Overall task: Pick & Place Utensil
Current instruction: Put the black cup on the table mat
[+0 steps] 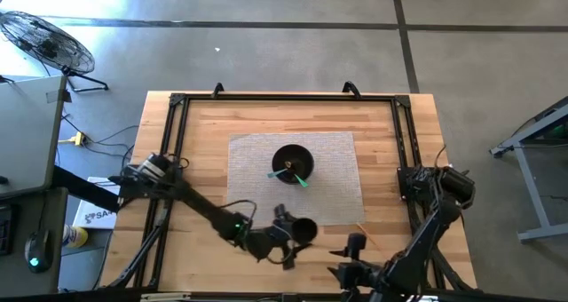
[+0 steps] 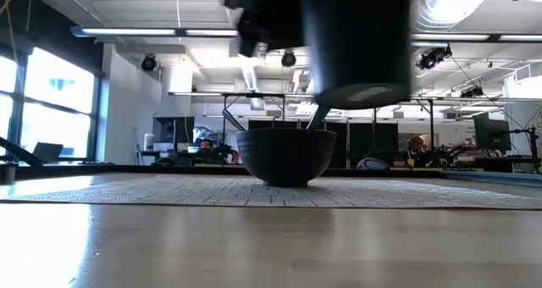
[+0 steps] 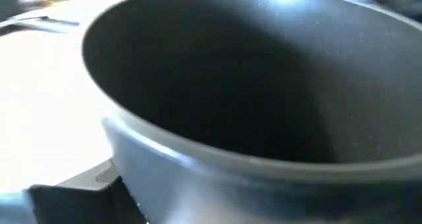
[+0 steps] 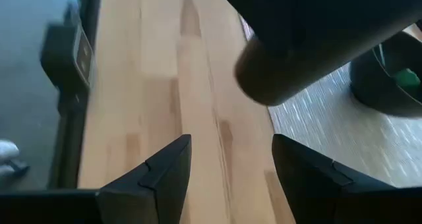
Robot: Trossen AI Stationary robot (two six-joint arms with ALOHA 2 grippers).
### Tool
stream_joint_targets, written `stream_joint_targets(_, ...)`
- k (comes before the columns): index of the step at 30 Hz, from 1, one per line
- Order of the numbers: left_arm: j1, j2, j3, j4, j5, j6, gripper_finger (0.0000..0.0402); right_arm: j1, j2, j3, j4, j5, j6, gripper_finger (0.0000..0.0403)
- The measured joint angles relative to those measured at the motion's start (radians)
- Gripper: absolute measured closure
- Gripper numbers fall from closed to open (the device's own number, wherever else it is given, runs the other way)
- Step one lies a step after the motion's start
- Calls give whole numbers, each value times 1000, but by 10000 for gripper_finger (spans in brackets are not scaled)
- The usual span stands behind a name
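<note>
matte black round cup (image 1: 303,230) gripped by left pincer (image 1: 286,234), right pincer (image 4: 227,159) spread apart, woven mat (image 1: 337,191)

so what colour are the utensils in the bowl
Green, and teal: two utensils lean in the black bowl on the mat. They show best in the high view.

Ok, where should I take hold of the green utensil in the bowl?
Grip the green utensil at the end overhanging the bowl rim toward the right arm, from above, fingers across the shaft: it lies slanted. The open right end effector is free; the left end effector holds a black cup.
</note>
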Motion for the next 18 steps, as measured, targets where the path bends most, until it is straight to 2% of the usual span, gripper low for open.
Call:
stream_joint_targets(4, 20, 91, 69, 27, 32, 43, 93, 18, 0, 0, -76, -45, 58, 197)
stream_joint_targets(9, 26, 186, 142, 19, 50, 65, 93, 27, 2, 0, -79, -81, 57, 197)
stream_joint_targets(13, 25, 222, 164, 20, 110, 79, 85, 29, 16, 0, -76, -90, 55, 197)
stream_joint_targets(18, 25, 223, 163, -33, 114, 27, 53, 22, 37, 0, -71, -97, 54, 196)
